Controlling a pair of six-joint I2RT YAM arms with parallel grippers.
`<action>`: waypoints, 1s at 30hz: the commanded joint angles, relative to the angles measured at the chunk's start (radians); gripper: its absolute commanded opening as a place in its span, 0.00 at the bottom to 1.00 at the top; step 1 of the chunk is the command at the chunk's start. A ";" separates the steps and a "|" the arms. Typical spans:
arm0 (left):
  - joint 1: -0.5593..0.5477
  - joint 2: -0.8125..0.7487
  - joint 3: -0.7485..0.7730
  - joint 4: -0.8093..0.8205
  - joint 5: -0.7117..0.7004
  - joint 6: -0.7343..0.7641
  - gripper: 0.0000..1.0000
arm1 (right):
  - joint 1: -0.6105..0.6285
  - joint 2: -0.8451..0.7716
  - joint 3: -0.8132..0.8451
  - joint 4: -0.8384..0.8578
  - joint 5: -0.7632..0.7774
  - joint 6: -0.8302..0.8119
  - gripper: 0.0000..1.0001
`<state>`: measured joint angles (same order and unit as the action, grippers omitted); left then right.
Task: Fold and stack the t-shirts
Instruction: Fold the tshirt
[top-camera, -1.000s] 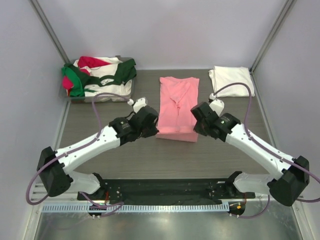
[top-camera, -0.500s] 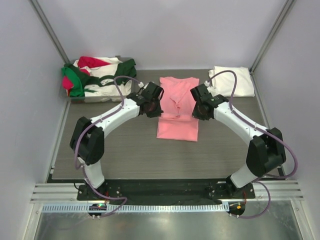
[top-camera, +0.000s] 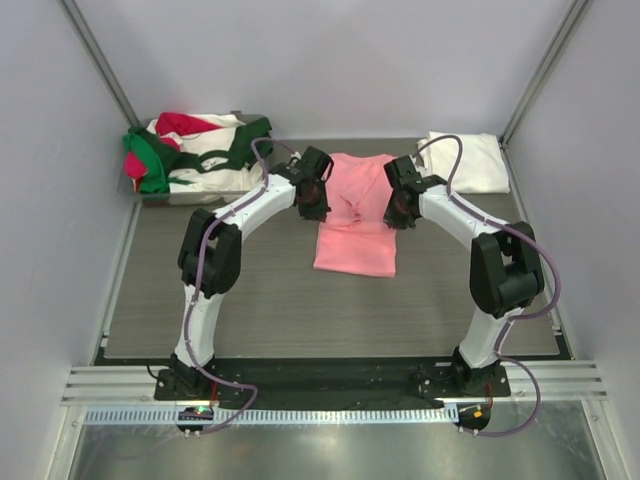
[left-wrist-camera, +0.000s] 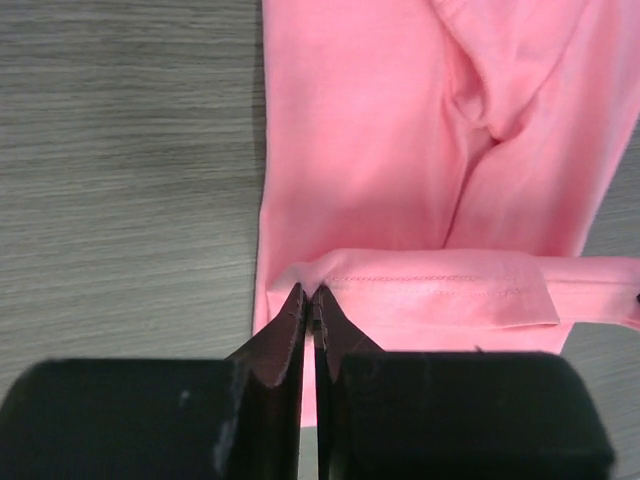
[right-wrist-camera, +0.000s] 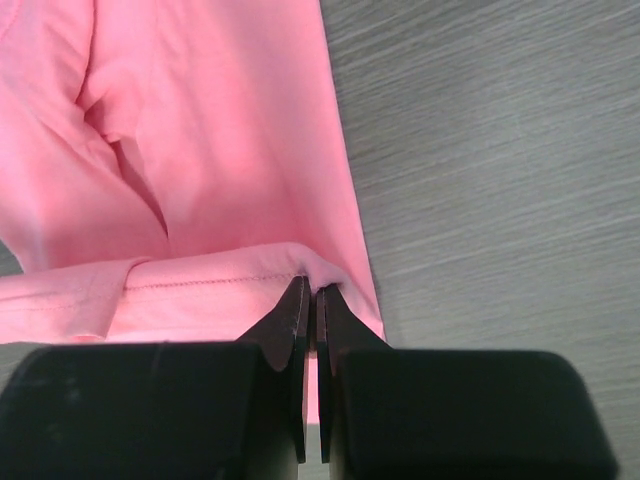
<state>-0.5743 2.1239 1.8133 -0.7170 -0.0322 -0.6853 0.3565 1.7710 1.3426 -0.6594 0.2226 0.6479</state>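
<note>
The salmon-pink t-shirt (top-camera: 355, 235) lies lengthwise in the middle of the table. My left gripper (top-camera: 318, 200) is at its left edge and is shut on the left end of a stitched hem (left-wrist-camera: 430, 285), held over the shirt's body. My right gripper (top-camera: 396, 205) is at its right edge and is shut on the right end of the same hem (right-wrist-camera: 200, 285). A folded white t-shirt (top-camera: 470, 160) lies at the back right. Dark green, red and white t-shirts (top-camera: 200, 150) are piled at the back left.
The pile of shirts sits in a shallow clear tray (top-camera: 205, 196) against the left wall. Both arms reach far out, elbows bent over the table on either side of the pink shirt. Walls close in the left, right and back.
Both grippers have moved from beside the near end of the pink shirt toward the far end, carrying the pinched hem over the shirt's body.
</note>
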 joint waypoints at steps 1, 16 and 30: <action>0.020 0.051 0.056 -0.052 0.028 0.036 0.05 | -0.017 0.037 0.056 0.024 -0.014 -0.022 0.01; 0.134 0.110 0.441 -0.242 0.169 0.003 0.49 | -0.056 0.092 0.410 -0.139 -0.101 -0.047 0.70; -0.024 -0.321 -0.428 0.139 0.215 -0.094 0.49 | 0.104 -0.167 -0.152 0.060 -0.142 0.029 0.65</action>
<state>-0.5610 1.8294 1.4292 -0.6830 0.1513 -0.7601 0.4759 1.7145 1.2510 -0.6411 0.0513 0.6468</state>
